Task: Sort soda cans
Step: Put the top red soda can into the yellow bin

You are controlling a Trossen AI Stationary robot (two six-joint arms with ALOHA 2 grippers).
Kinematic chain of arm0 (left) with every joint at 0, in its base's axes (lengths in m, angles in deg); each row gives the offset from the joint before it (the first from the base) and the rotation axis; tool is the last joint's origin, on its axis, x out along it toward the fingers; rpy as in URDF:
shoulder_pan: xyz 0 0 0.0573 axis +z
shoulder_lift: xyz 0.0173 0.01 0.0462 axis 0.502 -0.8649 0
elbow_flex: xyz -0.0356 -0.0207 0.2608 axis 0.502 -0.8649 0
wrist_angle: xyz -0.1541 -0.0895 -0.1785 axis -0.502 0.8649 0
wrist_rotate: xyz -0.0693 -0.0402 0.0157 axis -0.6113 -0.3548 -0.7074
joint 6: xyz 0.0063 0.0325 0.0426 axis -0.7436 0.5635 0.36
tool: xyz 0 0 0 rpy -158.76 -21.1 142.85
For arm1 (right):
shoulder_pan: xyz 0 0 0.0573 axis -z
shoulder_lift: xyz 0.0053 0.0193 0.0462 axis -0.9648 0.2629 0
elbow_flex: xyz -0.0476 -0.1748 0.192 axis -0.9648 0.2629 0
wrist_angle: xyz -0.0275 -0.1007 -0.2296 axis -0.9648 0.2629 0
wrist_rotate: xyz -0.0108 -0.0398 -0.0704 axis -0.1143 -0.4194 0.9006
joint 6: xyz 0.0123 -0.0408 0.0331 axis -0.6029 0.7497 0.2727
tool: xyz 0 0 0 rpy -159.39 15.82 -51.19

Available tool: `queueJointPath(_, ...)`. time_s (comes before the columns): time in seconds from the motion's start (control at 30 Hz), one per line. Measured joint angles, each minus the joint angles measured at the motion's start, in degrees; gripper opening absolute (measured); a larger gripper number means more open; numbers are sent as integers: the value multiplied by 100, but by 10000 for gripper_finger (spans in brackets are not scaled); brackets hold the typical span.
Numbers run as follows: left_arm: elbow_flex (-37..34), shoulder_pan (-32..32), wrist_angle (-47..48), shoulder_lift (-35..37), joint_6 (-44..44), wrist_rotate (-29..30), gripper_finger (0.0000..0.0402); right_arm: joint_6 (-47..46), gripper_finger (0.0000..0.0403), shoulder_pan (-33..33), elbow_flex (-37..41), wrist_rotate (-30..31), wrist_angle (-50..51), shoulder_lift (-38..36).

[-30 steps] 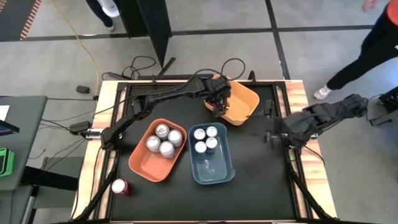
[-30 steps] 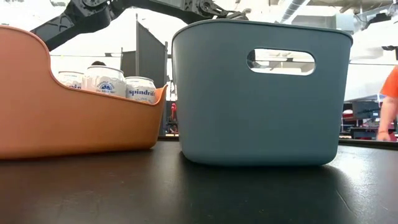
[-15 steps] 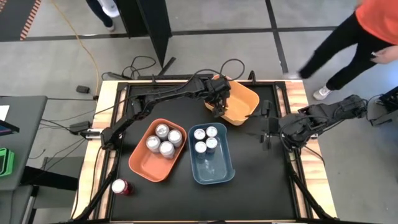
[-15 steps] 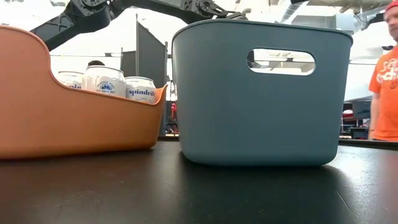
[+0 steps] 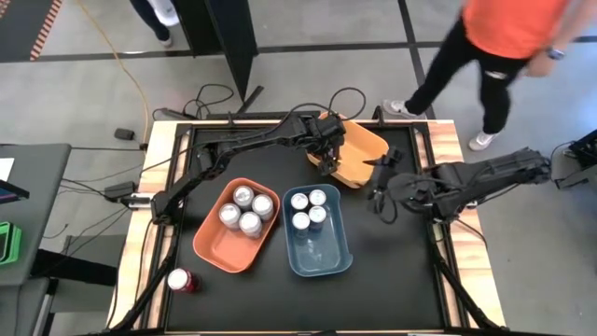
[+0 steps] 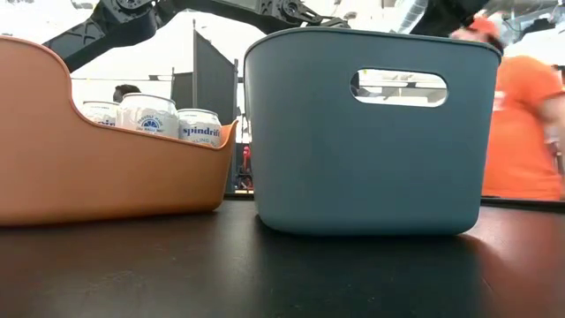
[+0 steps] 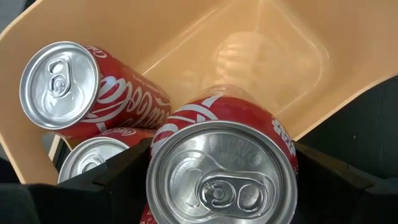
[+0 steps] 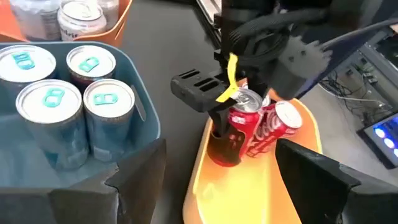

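Your left gripper (image 5: pixel 325 161) sits at the upper middle of the high view, over the near end of the yellow-orange bin (image 5: pixel 368 149). Its fingers stand wide on either side of a red cola can (image 7: pixel 224 168), and in the right wrist view they appear to pinch that can (image 8: pixel 231 134) just above the bin's rim. Two more red cans (image 7: pixel 93 93) lie inside the same bin (image 7: pixel 186 37), close beside the held one.

Your right gripper (image 5: pixel 381 191) hangs right of centre in the high view, just beside the yellow-orange bin and right of the blue bin (image 5: pixel 322 252). Its fingers are spread apart with nothing between them.

The blue bin holds four cans with teal tabs (image 5: pixel 309 207), bunched at its upper end. The orange bin (image 5: pixel 216 245) at centre left holds four silver-white cans (image 5: pixel 244 210); the low view reads "spindrift" on one (image 6: pixel 200 126). One red can (image 5: pixel 180 280) stands alone at the lower left of the table (image 5: pixel 392 280).

A person in an orange shirt (image 5: pixel 508 23) is at the upper right, beyond the table.
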Motion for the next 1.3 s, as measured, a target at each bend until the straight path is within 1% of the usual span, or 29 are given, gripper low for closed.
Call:
queueJointPath(0.17,0,2,-2,0,-3,0,318,4,312,170,498,-23,-721,-93)
queueJointPath(0.3,0,2,1,0,-62,0,318,-194,311,390,828,-27,-1019,-153)
queueJointPath(0.47,0,4,4,0,-66,0,318,-294,311,862,1514,-43,-2005,-137)
queueJointPath(0.6,0,3,9,0,-68,0,318,-186,311,1444,2018,-123,-2802,-153)
queueJointPath(0.67,0,4,11,0,-123,0,320,-116,310,1789,2198,-451,-3162,-157)
queueJointPath(0.77,0,2,24,0,-166,0,327,-95,303,2284,2428,-1206,-3797,-122)
queueJointPath(0.83,0,2,31,0,-172,2,333,-63,296,2559,2541,-1557,-4218,-29)
queueJointPath(1.0,0,4,35,0,-173,5,340,14,278,3193,2655,-2079,-4618,339)
queueJointPath(1.1,0,6,54,9,-179,6,340,42,269,3465,2662,-2351,-4747,734)
queueJointPath(1.3,0,7,61,9,-216,4,341,138,243,3554,2664,-2577,-5486,1442)
